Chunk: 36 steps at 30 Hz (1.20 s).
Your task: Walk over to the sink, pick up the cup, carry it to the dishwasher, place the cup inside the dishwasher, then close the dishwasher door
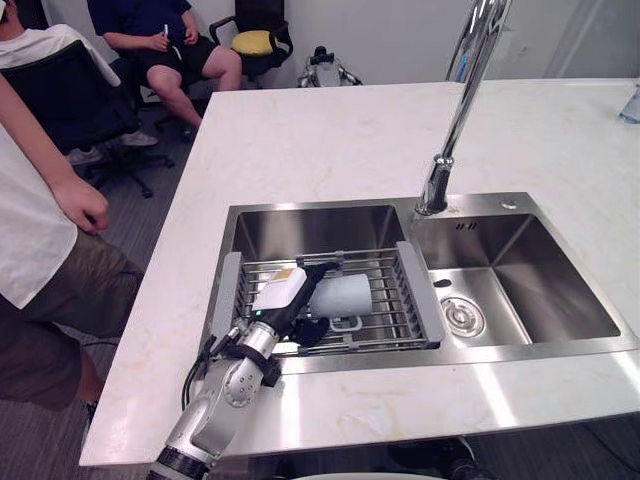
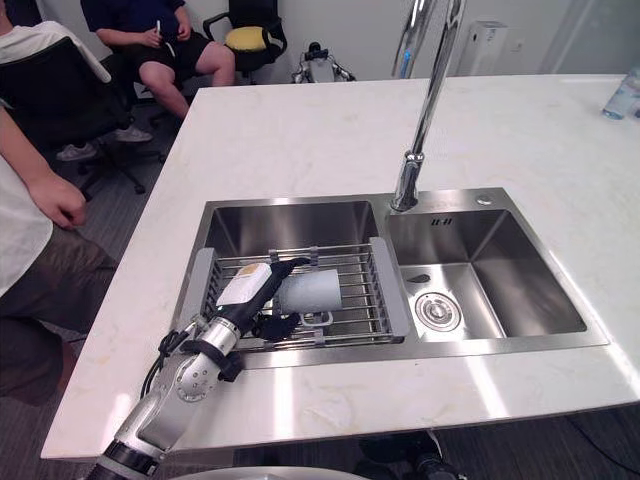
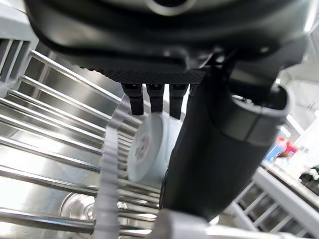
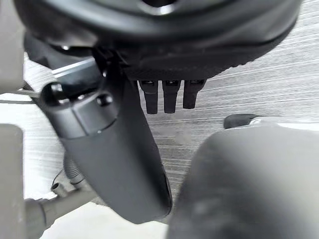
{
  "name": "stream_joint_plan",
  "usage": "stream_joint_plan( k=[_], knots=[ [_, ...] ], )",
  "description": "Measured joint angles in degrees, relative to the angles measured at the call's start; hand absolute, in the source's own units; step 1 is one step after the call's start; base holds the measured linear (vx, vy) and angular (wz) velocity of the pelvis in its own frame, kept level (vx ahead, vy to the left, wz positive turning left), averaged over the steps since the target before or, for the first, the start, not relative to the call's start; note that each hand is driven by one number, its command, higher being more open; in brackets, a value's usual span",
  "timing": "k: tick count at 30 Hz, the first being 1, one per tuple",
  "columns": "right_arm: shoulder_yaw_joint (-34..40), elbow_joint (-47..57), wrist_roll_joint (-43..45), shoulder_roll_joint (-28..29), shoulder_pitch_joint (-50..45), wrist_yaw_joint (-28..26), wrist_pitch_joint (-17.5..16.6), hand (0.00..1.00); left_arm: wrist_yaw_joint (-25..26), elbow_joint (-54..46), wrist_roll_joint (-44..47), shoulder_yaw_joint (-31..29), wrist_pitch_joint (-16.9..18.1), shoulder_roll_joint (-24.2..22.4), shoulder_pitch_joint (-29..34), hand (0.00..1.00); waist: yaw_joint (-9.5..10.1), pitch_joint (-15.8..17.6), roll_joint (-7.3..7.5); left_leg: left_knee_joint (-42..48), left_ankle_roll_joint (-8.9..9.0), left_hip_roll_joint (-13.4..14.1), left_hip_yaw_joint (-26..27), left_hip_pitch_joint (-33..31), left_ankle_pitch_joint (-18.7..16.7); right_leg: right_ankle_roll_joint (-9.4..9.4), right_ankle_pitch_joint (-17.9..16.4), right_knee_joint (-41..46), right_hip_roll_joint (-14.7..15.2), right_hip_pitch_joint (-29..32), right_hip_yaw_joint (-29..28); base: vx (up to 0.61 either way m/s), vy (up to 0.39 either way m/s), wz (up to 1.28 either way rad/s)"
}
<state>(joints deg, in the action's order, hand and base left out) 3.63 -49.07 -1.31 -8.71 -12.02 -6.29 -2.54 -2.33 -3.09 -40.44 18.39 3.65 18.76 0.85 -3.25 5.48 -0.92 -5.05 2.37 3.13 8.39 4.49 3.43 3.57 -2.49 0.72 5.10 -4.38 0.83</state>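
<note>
**Left eye view.** Finds the left hand [image 1: 280,300] stretched down into the left basin of the sink [image 1: 330,206], over a wire rack [image 1: 392,312] spanning that basin. On the rack, a pale cup [image 1: 342,294] lying on its side, closed end toward the hand, handle [image 1: 346,323] on the near side against the bars. Hand spread around the cup's end, part above and part below, apart rather than clamped. Hard to say whether touching. Faucet [image 1: 458,100] cut off at the top edge. Around the sink, a pale marble counter [image 1: 330,140]. At the left edge, a standing person [image 1: 30,230], cut off by the frame. Farther back, a seated person [image 1: 165,40], head out of frame.

**Right eye view.** Same scene. Shows more of a bottle [image 2: 625,95] at the counter's far right, partly cut off.

**Left wrist view.** Looks along straight fingers [image 3: 155,97] and the thick thumb [image 3: 219,149] at the cup's round base between them, rack bars beneath. Rest of the cup hidden behind the thumb.

**Right wrist view.** Shows the right hand [image 4: 164,45], fingers straight, holding nothing, with grey floor [image 4: 259,89] beyond.
</note>
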Motion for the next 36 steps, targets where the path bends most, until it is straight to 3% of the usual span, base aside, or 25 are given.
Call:
stream_joint_plan(
  k=[6, 7, 14, 22, 25, 29, 36],
  knots=[
    [0.2, 0.2, 0.1, -0.1, 0.5, 0.0, 0.0, 0.9, -0.4, 2.9, -1.4, 0.7, -0.2, 0.0, -4.7, 0.9, -0.83, 0.5, -0.52, 0.0, 0.21, 0.1, 0.2, -0.9, -0.2, 0.03, 0.0, -0.1, -0.1, 0.9, -0.1, 0.0, -0.003, -0.01],
    [0.3, 0.2, 0.1, -0.1, 0.6, 0.0, 0.0, 0.9, -0.5, 3.6, -1.4, 0.9, -0.3, 0.0, -5.3, 0.3, -0.86, 0.5, -0.55, 0.0, 0.23, 0.1, 0.2, -0.9, -0.2, 0.04, 0.0, -0.1, -0.1, 0.9, -0.1, 0.0, 0.0, 0.0],
    [0.4, 0.2, 0.1, -0.2, 2.1, 0.0, 0.1, 0.9, -2.6, 7.2, -2.8, 1.8, -1.4, 0.5, -10.2, 0.3, -1.2, 0.9, -1.02, 0.0, 0.37, 0.2, 0.4, -1.0, -0.3, 0.07, 0.1, -0.3, -0.2, 1.0, -0.3, 0.01, -0.004, -0.01],
    [0.5, 0.1, 0.1, -0.2, 2.2, 0.1, 0.2, 0.9, -2.6, 7.7, -0.1, 1.7, -2.0, 0.6, -11.4, 0.3, -2.3, 1.1, -1.22, 0.0, 0.37, 0.2, 0.6, -1.0, -0.3, 0.1, 0.6, -1.0, -0.2, 0.9, -0.5, -0.01, -0.002, -0.01],
    [0.5, 0.1, 0.2, -0.2, 2.3, 0.2, 0.4, 0.9, -2.2, 7.4, 3.8, 1.6, -2.1, 0.3, -10.9, 0.3, -2.31, 1.2, -1.24, 0.0, 0.37, 0.2, 0.6, -1.0, -0.3, 0.15, 0.7, -1.1, -0.2, 0.8, -0.5, 0.0, 0.0, 0.0],
    [0.6, 0.0, 0.2, -0.2, 2.3, 0.2, 0.7, 0.9, -0.3, 1.1, 14.3, -1.9, -2.1, -2.1, -5.4, 0.3, -2.2, 1.2, -1.22, 0.0, 0.37, 0.2, 0.5, -0.9, -0.3, 0.22, 0.7, -1.0, -0.2, 0.4, -0.4, 0.0, 0.0, 0.0],
    [2.2, -0.2, 0.6, -0.1, 2.0, 0.1, 0.7, 0.9, 2.4, -8.0, 32.4, -6.7, -1.9, -4.7, 1.9, 0.3, -0.49, 1.2, -1.18, -0.2, 0.24, 0.5, 0.5, -0.2, -0.2, 0.22, 0.7, -0.4, -0.2, 0.1, -0.6, 0.0, 0.0, 0.0]
  ],
)
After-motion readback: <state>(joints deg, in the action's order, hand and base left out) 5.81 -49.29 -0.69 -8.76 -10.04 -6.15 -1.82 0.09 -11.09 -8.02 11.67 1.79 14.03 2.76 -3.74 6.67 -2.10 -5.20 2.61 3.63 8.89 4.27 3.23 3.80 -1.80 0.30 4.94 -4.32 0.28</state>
